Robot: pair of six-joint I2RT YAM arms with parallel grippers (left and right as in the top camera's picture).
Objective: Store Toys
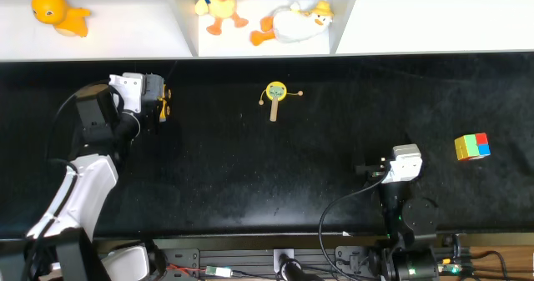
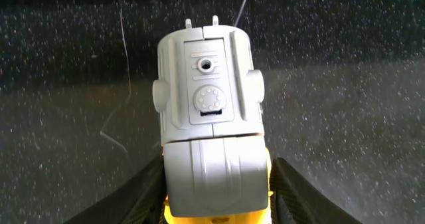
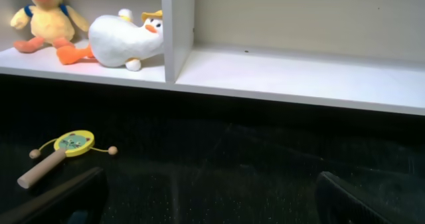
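Observation:
My left gripper (image 1: 148,97) is at the table's far left, shut on a grey and yellow toy vehicle (image 1: 164,107). In the left wrist view the toy (image 2: 209,104) sits between my black fingers (image 2: 136,194), its grey end pointing away over the black mat. A small yellow-green rattle drum (image 1: 275,94) with a wooden handle lies mid-table, also seen as the rattle (image 3: 63,147). A multicoloured cube (image 1: 471,146) rests at the far right. My right gripper (image 1: 399,166) (image 3: 212,207) stands open near the front right, with nothing between its fingers.
A white shelf (image 1: 267,49) runs along the back. An orange duck (image 1: 58,12) sits in its left bay. A yellow plush duck (image 1: 221,4) and a white plush duck (image 1: 292,22) fill the middle bay. The right bay (image 3: 299,71) is bare.

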